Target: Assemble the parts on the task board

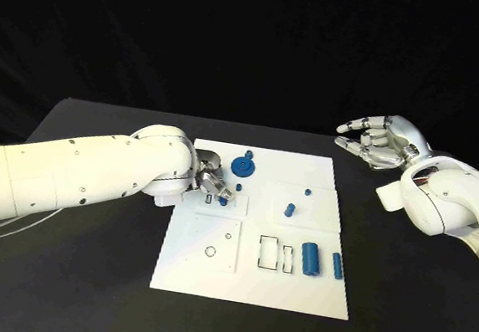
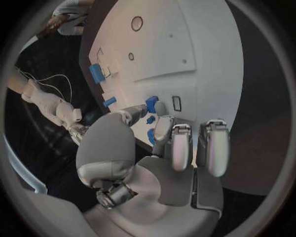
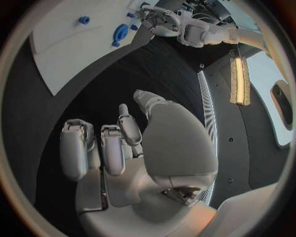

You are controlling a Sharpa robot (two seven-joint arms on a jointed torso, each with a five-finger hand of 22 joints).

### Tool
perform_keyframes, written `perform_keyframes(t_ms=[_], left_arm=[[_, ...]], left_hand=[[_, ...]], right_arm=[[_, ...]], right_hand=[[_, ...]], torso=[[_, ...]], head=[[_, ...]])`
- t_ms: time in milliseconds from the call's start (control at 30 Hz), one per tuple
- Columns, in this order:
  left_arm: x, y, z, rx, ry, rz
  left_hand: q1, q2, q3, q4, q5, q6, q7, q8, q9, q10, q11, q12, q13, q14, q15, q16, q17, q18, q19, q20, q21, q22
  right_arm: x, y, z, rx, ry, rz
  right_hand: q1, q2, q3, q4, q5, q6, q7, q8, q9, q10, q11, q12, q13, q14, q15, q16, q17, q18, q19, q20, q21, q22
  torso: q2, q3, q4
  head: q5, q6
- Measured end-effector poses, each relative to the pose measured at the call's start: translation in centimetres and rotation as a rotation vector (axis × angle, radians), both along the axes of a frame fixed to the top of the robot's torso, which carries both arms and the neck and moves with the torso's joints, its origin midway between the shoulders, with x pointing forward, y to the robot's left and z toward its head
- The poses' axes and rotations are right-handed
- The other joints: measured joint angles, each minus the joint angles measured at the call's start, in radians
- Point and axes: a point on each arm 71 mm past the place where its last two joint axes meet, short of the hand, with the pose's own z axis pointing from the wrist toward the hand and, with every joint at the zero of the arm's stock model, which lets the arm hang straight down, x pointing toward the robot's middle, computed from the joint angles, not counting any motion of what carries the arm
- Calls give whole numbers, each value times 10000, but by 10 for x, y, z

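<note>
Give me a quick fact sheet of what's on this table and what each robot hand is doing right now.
Board: white task board in the middle of a black table
Left hand: over the board's left edge, pinching a small blue part
Right hand: raised beyond the board's far right corner, holding nothing
Loose pieces: round blue part, blue cylinder
</note>
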Motion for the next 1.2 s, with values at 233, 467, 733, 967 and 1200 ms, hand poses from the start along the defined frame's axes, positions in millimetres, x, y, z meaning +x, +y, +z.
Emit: perform_keyframes(t_ms=[233, 467, 733, 967, 1200], left_arm=[[0, 1, 0, 18, 5, 22], [0, 2, 0, 29, 8, 21], [-4, 5, 0, 19, 42, -32], [-6, 5, 3, -26, 55, -100], [-7, 3, 13, -256, -89, -160]], left_hand=[[-15, 15, -379, 238, 0, 16, 14, -4, 0, 0, 0, 0, 23, -1, 1, 0, -1, 0, 0, 0, -39, 0], [-82, -4, -1129, 659, -36, 50, 45, -79, 10, -1, 0, 40, 58, -1, 1, 0, -1, 0, 0, 1, -39, 0], [-92, -13, -1607, 926, -94, 51, 47, -121, 23, -2, 1, 39, 57, -1, 2, 0, -2, -1, 0, 1, -39, 0], [-132, -53, -1802, 948, -141, 51, 47, -130, 23, -1, 1, 39, 71, -1, 2, 0, -3, -1, 0, 1, -39, 0], [-171, -14, -1802, 948, -142, 51, 47, -130, 22, -2, 1, 39, 71, -1, 2, 0, -4, -1, 0, 1, -39, 0]], right_arm=[[0, 0, 0, 1, 0, -5], [0, -1, 0, 3, -1, -11], [0, -1, 0, 5, -5, -13], [0, 0, 0, 5, -8, -15], [0, 0, 0, -1, -9, -27]], right_hand=[[0, 0, -12, 12, 0, 0, 0, 0, 0, -37, 36, -28, -43, 0, 0, -21, 8, 0, 0, 0, -81, -1], [-40, -40, -40, 40, 0, 0, 0, 0, -3, -111, 37, -142, -126, 0, 0, -138, 8, 156, 0, 0, -276, -1], [-81, 1, -67, 67, -40, 0, 0, -39, -10, -164, 17, -191, -186, 0, 0, -177, 6, 156, 0, 0, -313, -3], [-80, 1, -67, 67, -43, -1, 0, -39, -9, -234, 19, -248, -244, 0, 0, -177, 5, 156, 0, 0, -368, -3], [-80, 1, -67, 67, -43, -1, 0, -39, -9, -235, 18, -297, -264, 0, 0, -177, 5, 156, 0, 0, -368, -4]], torso=[[-1, 4, -1], [-2, 4, -5], [4, 1, -12], [-8, 1, 8], [-14, 0, 11]], head=[[-1, 0], [8, 10], [-8, 28], [-12, 42], [-1, 97]])
